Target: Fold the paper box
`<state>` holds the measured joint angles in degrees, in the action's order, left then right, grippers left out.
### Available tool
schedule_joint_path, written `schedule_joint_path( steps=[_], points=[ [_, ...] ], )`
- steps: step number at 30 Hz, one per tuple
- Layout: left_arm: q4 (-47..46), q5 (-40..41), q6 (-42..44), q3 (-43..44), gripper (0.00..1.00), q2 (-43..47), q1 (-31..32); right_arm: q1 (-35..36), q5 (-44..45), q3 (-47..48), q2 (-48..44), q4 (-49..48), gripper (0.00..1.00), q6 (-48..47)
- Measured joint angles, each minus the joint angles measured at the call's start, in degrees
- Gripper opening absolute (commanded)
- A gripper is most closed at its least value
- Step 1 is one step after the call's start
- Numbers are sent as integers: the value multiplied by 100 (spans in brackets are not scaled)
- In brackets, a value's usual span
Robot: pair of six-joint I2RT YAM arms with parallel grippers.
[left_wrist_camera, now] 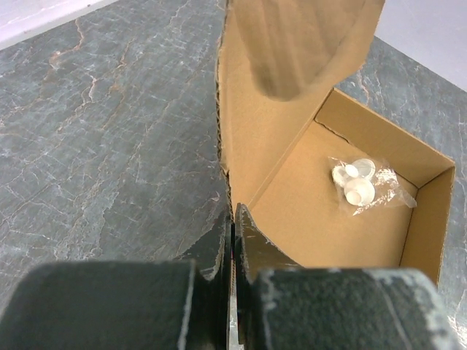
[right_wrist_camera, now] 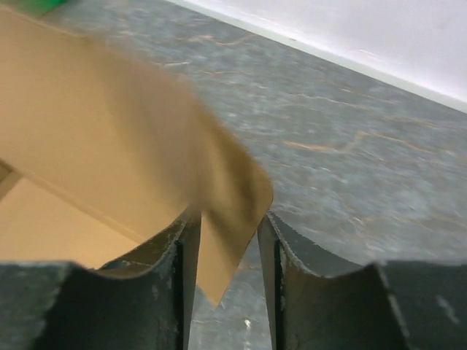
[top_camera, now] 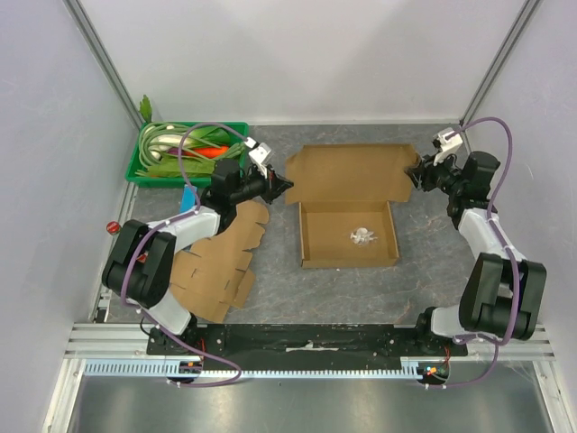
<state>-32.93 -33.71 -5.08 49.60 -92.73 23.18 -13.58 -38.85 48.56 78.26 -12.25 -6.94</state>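
Note:
The brown paper box sits open mid-table with its lid raised behind it and a small plastic bag of white parts inside. My left gripper is shut on the lid's left edge; in the left wrist view the jaws pinch the cardboard edge, with the box and the bag beyond. My right gripper is at the lid's right corner. In the right wrist view its jaws stand apart with the lid's side flap between them, untouched by the right finger.
A flat, unfolded cardboard blank lies at the left front beside my left arm. A green basket of items stands at the back left. A small red object lies at the left edge. White walls close the back and sides.

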Motion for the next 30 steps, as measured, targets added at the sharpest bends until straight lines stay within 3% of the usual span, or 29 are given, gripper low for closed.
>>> schedule_joint_path(
  steps=[7, 12, 15, 16, 18, 20, 21, 25, 30],
  points=[
    [199, -254, 90, 188, 2, -101, -160, -37, -1224, 435, 590, 245, 22, -116],
    [269, -398, 157, 319, 2, -208, -184, -42, -1558, 750, 625, 601, 19, -385],
    [284, -442, 170, 334, 4, -240, -190, -42, -1661, 944, 708, 708, 4, -468],
    [291, -442, 170, 334, 7, -245, -197, -42, -1661, 992, 752, 721, 0, -487],
    [289, -428, 168, 339, 27, -247, -212, -59, -1652, 1064, 813, 743, 0, -490],
    [304, -378, 153, 341, 41, -247, -221, -61, -1633, 1073, 822, 782, 0, -498],
    [323, -280, 114, 356, 43, -247, -221, -61, -1613, 1073, 817, 789, 0, -509],
    [387, -26, 42, 472, 41, -247, -219, -39, -1574, 994, 772, 686, 0, -505],
    [450, 70, 20, 745, 32, -247, -221, -22, -1572, 975, 739, 649, 0, -481]
  ],
)
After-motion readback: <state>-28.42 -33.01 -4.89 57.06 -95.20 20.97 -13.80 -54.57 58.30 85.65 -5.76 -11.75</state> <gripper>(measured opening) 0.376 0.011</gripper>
